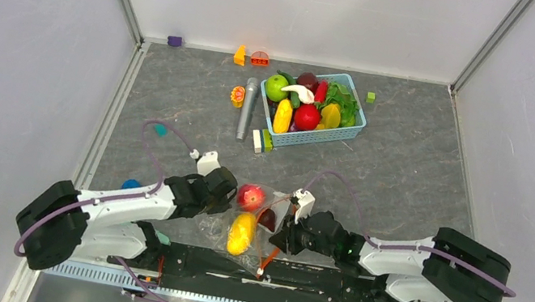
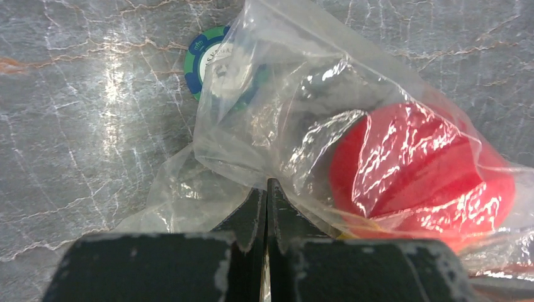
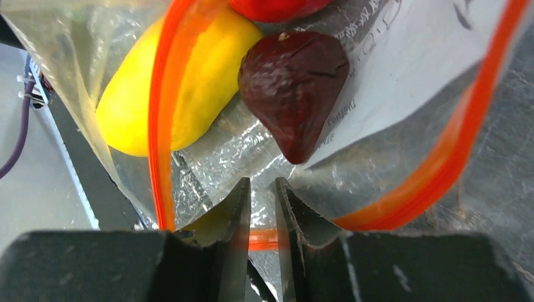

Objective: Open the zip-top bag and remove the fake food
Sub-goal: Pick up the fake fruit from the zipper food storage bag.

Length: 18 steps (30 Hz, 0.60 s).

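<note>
With the zip-top bag at the near middle of the table, my left end effector clamps shut on its plastic as an anchor while my right end effector, almost closed, seems to nip the zip strip to pull it open.

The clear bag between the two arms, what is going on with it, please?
Two robot arms are working on the zip-top bag. The left hand is shut on the plastic at one side. The right hand has the orange zip strip between its fingers, which stand slightly apart; a firm grip cannot be confirmed. The zip edges look parted, but the red fruit, the yellow piece and the dark maroon piece are all inside the bag.
</note>
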Motion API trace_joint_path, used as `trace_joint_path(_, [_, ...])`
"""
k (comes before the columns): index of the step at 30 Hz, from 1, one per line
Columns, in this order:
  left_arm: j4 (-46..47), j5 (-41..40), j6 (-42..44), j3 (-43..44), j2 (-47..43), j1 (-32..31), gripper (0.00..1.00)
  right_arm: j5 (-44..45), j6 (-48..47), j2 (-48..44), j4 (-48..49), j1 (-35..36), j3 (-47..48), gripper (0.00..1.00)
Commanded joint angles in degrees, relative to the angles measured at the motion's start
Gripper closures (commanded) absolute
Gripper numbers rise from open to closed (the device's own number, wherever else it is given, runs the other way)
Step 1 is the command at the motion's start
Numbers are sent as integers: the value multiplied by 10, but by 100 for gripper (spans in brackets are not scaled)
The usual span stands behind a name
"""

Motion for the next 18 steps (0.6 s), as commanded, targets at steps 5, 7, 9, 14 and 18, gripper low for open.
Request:
trace_joint_path(5, [47,3,-3,-8,48,-15,98,-25,14,32,59,3,48,72])
trace_joint_path(7, [47,2,-5,-9,47,-16,98,-20,14,29,54,3,49,72])
trace_joint_path(9, [47,-1,-9,-13,43,-17,98,-17,13,24,49,3,47,71])
trace_joint_path(14, [49,-2,-13,-13,57,-22,98,-49,20,28,78,3,45,65])
trace_joint_path(18, [58,-2,-19,-11,77,-37,98,-62,32,48,98,2,48,64])
